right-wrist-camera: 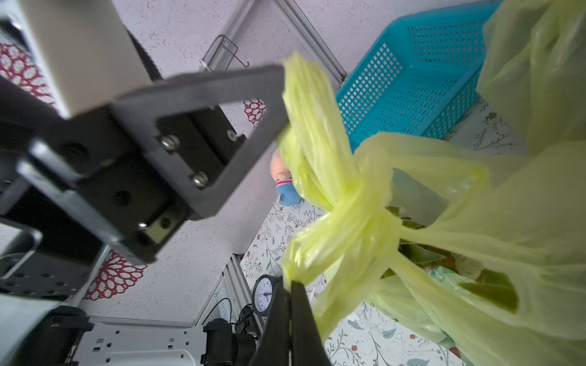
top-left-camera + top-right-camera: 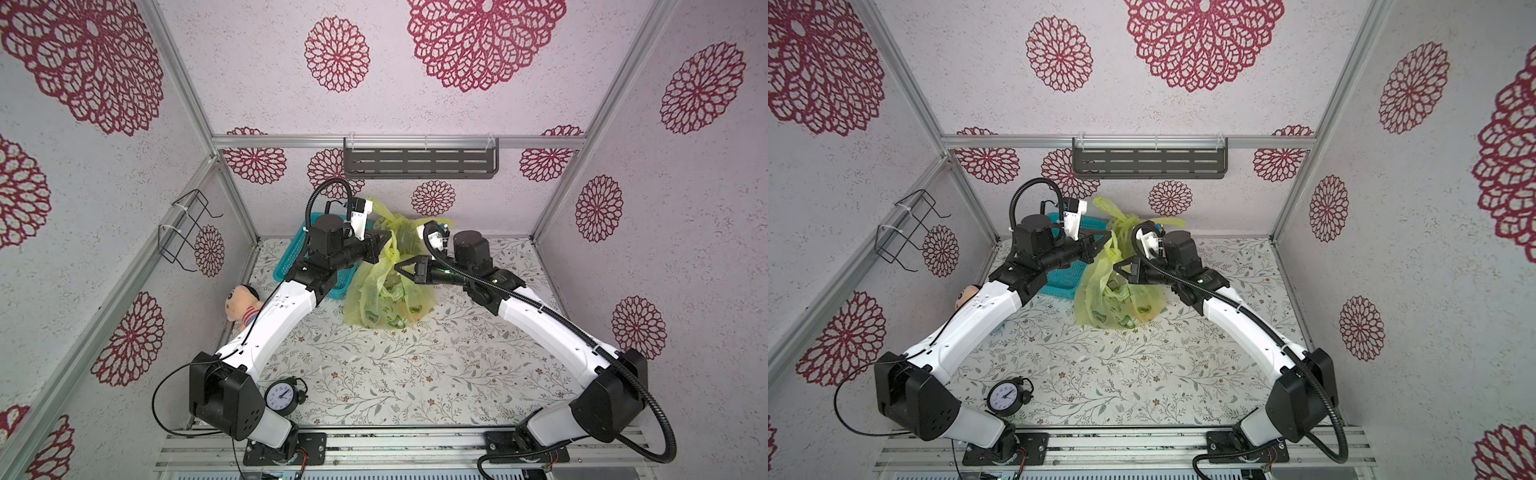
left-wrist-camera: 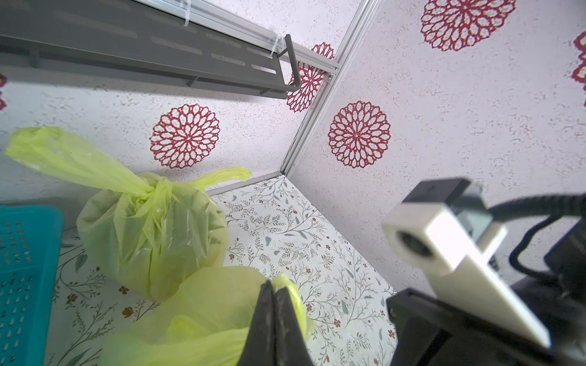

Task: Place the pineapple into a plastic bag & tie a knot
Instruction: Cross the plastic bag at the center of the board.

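Handles [image 1: 317,104] of the yellow-green plastic bag [image 2: 386,299] sit pinched in the closed left gripper [image 2: 390,237] and right gripper [image 2: 397,266], a knot [image 1: 364,202] between them.

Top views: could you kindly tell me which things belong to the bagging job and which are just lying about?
Job: plastic bag, pineapple inside, left gripper, right gripper.
Lying about: tied bag behind, teal basket, doll, clock, shelf.
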`<state>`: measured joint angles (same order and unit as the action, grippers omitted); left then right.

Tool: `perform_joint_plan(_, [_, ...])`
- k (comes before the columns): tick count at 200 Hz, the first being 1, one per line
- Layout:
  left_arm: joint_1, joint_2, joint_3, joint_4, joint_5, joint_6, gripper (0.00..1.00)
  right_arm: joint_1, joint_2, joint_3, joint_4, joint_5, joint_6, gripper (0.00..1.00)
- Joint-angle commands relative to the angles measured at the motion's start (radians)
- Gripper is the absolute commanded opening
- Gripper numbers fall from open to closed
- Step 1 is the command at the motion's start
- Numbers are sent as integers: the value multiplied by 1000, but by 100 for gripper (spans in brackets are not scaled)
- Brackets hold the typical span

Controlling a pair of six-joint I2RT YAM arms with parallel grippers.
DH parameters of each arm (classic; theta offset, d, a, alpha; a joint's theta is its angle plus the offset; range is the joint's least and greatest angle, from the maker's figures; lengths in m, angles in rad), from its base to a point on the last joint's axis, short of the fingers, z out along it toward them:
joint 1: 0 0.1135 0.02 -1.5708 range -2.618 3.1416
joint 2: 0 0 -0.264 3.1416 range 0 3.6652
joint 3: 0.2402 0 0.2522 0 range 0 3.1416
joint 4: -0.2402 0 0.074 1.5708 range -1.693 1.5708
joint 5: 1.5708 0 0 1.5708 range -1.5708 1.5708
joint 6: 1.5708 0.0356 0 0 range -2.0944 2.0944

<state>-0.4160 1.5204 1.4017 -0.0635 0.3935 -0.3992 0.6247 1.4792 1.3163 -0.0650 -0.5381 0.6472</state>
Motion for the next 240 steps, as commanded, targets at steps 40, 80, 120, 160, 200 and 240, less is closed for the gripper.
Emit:
perform_joint_plan(40, [11, -25, -14, 49, -5, -23, 0, 56, 33, -173, 324, 231, -56, 0])
perform_joint_plan(80, [13, -42, -27, 44, -4, -21, 0, 58, 81, -200, 391, 358, -151, 0])
perform_joint_plan(120, [14, -40, -32, 46, -8, -30, 0, 74, 159, -159, 522, 355, -200, 0])
perform_joint_plan(160, [15, -46, -39, 45, -15, -36, 0, 106, 218, -134, 644, 420, -221, 0])
perform_joint_plan(200, [16, -55, -51, 47, -31, -45, 0, 106, 264, -118, 704, 643, -223, 0])
perform_joint_plan(240, [16, -89, -96, 42, -27, -37, 0, 84, 248, -127, 676, 847, -286, 0])
